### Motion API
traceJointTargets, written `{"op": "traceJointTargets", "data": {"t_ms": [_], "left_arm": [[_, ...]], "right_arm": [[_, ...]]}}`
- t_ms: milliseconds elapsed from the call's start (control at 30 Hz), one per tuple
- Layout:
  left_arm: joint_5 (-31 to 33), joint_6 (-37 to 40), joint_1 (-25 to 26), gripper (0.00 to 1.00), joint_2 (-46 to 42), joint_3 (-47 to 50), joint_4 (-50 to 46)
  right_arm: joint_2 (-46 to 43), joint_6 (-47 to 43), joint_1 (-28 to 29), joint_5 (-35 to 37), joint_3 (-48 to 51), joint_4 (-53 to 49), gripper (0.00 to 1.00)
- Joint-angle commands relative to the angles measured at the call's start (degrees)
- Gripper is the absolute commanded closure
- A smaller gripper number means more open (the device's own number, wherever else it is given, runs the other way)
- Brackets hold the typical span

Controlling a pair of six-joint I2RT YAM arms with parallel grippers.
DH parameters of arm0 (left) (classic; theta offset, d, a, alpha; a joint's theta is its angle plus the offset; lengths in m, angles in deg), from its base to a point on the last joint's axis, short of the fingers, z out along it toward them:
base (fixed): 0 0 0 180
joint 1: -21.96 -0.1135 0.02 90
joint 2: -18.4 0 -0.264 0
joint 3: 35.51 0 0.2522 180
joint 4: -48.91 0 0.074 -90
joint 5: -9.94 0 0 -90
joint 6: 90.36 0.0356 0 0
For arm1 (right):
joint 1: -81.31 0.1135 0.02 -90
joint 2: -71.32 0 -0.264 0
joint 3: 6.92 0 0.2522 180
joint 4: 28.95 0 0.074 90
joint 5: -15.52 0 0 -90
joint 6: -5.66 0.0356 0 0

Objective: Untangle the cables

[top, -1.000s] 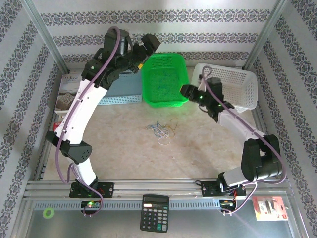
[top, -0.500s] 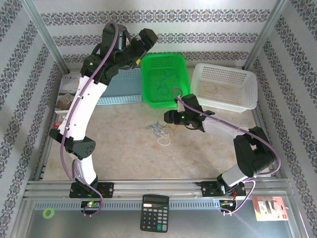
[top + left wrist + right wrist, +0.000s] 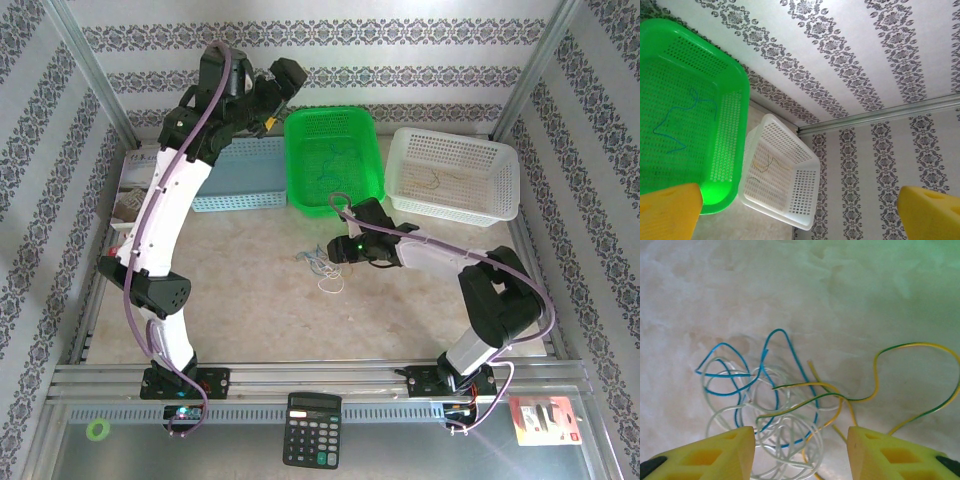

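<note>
The right gripper (image 3: 336, 250) has moved from the white basket (image 3: 455, 214) at 2 o'clock to the middle of the desk (image 3: 230, 285). It is open above the cables (image 3: 775, 400), a blue, white and yellow-green tangle lying on the desk. The left gripper (image 3: 800, 212), raised at 11 o'clock, is open too.

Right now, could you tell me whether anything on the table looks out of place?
The wires lie in one knotted heap on the table, blue, white and yellow-green loops threaded through each other, just ahead of the open right claw. Nothing else looks spilled or damaged.
</note>
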Motion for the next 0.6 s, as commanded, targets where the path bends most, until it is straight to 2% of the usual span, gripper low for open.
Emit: {"op": "traceJointTargets", "data": {"t_ms": [0,200,433,567], "left_arm": [[-1.52,-4.45,-1.04,0.00,-1.28,0.41,2.57],[-3.59,-4.81,-0.47,0.00,-2.44,3.41,2.36],[-1.73,-4.14,-1.63,0.00,-4.02,3.67,3.86],[-3.14,-4.92,-1.47,0.00,-5.92,7.90,6.72]], "right_arm": [[1.87,-3.18,0.79,3.89,-2.01,-2.24,0.49],[4.29,-4.19,0.79,3.86,-3.28,-2.69,0.51],[6.65,-4.63,0.82,3.85,-4.67,-2.86,0.55],[6.92,-5.15,0.78,4.55,-4.30,-3.39,0.57]]}}
